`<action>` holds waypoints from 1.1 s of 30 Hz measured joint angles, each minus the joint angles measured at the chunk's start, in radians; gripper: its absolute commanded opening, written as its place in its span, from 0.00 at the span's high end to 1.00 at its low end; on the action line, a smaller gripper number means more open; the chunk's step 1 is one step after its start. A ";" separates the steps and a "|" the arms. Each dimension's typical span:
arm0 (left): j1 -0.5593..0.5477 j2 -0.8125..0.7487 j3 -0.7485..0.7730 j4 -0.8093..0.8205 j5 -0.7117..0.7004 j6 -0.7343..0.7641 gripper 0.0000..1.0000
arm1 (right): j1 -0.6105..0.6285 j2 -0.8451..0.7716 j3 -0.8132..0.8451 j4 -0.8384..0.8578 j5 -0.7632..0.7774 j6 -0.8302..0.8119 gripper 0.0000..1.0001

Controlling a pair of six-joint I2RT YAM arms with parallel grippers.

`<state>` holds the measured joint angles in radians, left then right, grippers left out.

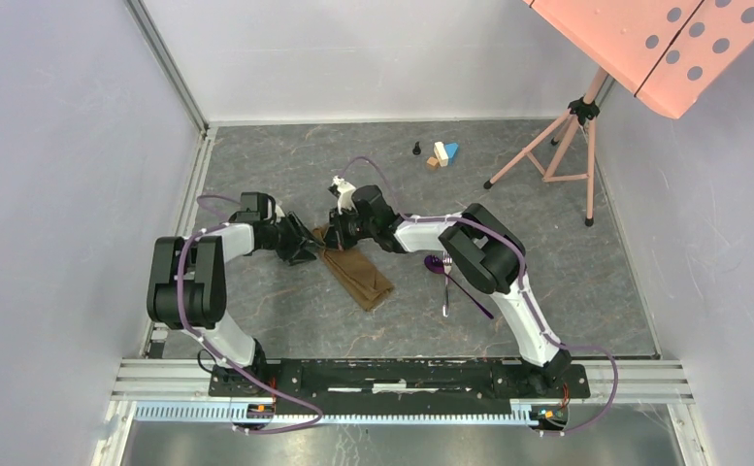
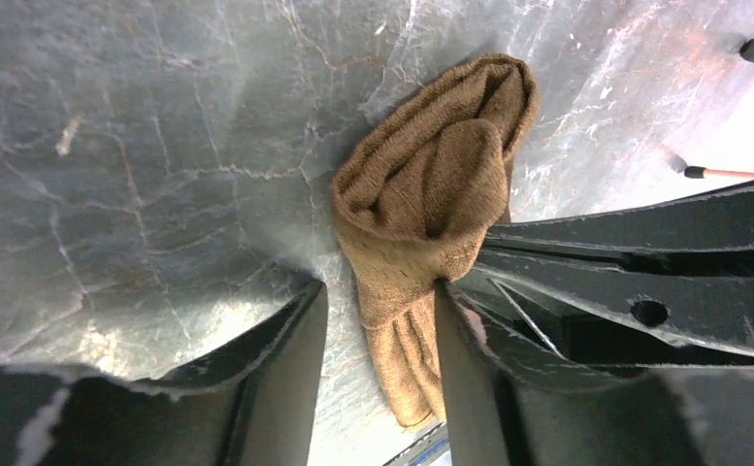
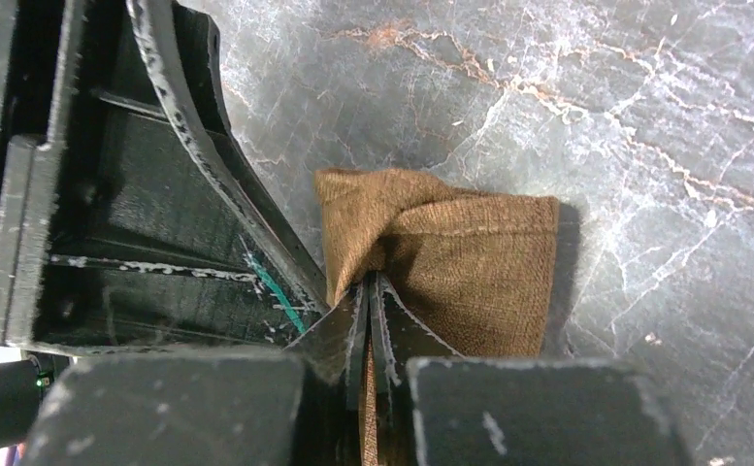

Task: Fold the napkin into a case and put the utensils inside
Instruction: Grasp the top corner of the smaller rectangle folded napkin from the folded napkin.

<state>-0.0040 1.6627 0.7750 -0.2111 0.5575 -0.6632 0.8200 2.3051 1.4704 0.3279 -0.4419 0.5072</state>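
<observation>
From above, the folded brown cloth napkin (image 1: 361, 277) lay on the grey marbled table (image 1: 256, 311), with a purple-bowled spoon (image 1: 437, 263) and a small silver fork (image 1: 444, 293) near its right. The left wrist view showed the left gripper (image 2: 377, 301) released, astride the cloth, perhaps brushing it. The right wrist view showed the right gripper (image 3: 368, 291) clenched on its edge.

Case (image 1: 358, 277) centre; spoon (image 1: 437, 263), fork (image 1: 444, 297) just right (side by side); blocks (image 1: 442, 153) behind.
</observation>
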 measured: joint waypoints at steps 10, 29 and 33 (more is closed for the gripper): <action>0.107 -0.055 -0.090 0.053 0.073 -0.021 0.46 | -0.055 -0.116 -0.188 0.076 -0.039 0.019 0.80; 0.102 0.029 -0.032 0.093 0.106 -0.063 0.57 | -0.073 -0.059 -0.092 0.079 -0.058 0.073 0.71; 0.089 0.054 -0.016 0.096 0.107 -0.068 0.57 | -0.073 -0.034 -0.067 0.082 -0.058 0.083 0.81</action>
<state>0.0849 1.7168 0.7589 -0.1154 0.6643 -0.7311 0.7471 2.2711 1.4033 0.4103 -0.4999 0.5903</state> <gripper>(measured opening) 0.426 0.253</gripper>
